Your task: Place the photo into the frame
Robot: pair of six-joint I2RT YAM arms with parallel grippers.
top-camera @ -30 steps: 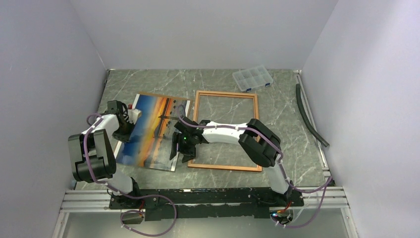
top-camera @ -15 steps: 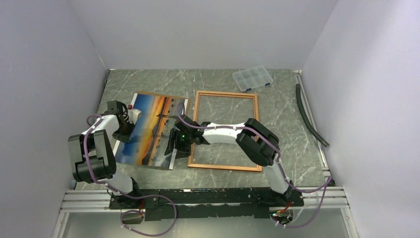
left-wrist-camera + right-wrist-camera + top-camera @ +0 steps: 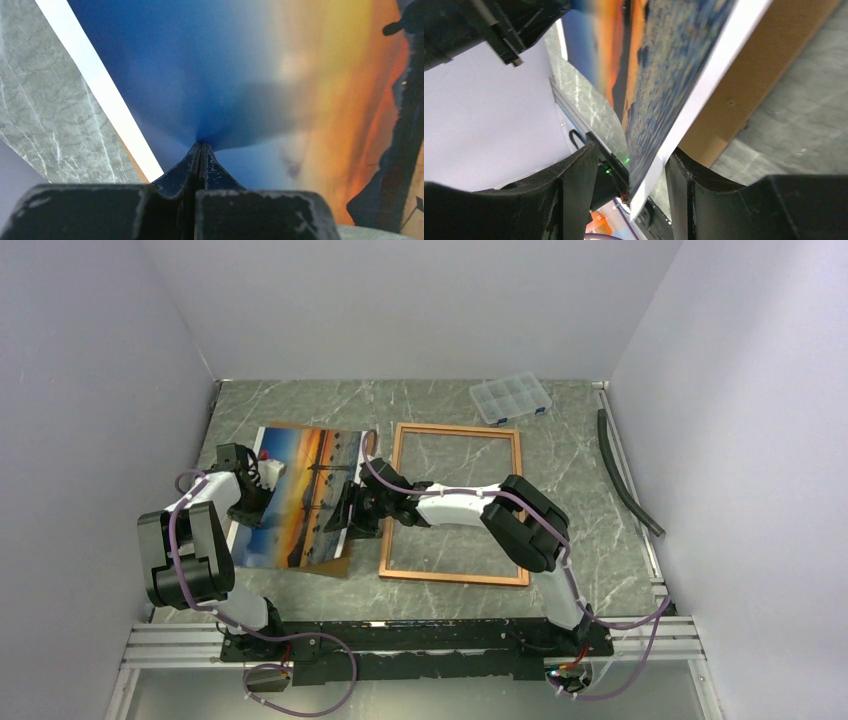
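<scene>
Two grippers meet on one sheet, all of it left of the frame [image 3: 455, 427]. Farthest from the frame, the left gripper [image 3: 201, 146] has its jaws pressed together on the photo [image 3: 300, 495], pressing down near the edge that faces away from the frame. It presses on the deep blue part, near the white margin.

The photo is a large glossy print. Going toward the frame, its deep blue pales, then turns to strong orange, then to dark silhouettes over mottled blue-grey water. A thin white margin runs along two opposite sides of it. It lies apart from the frame, just beside the frame's left rail, picture side up and bowed. Its frame-side edge is raised off a brown board [image 3: 749, 70], which shows beneath it and pokes out at the near corner.

At that raised edge, closest to the frame's left rail, is the right gripper [image 3: 633, 150]. Its jaws stand apart and straddle the white margin. The sheet runs close to one finger [image 3: 684, 185] and leaves a gap to the other, so it is not clamped.

The frame itself lies flat on the marbled table [image 3: 560, 440]. It is a thin reddish-brown rectangle with the marble showing through its middle. Behind its right corner sits a clear compartment box [image 3: 510, 398]. Well to the frame's right lies a dark hose [image 3: 628, 480].
</scene>
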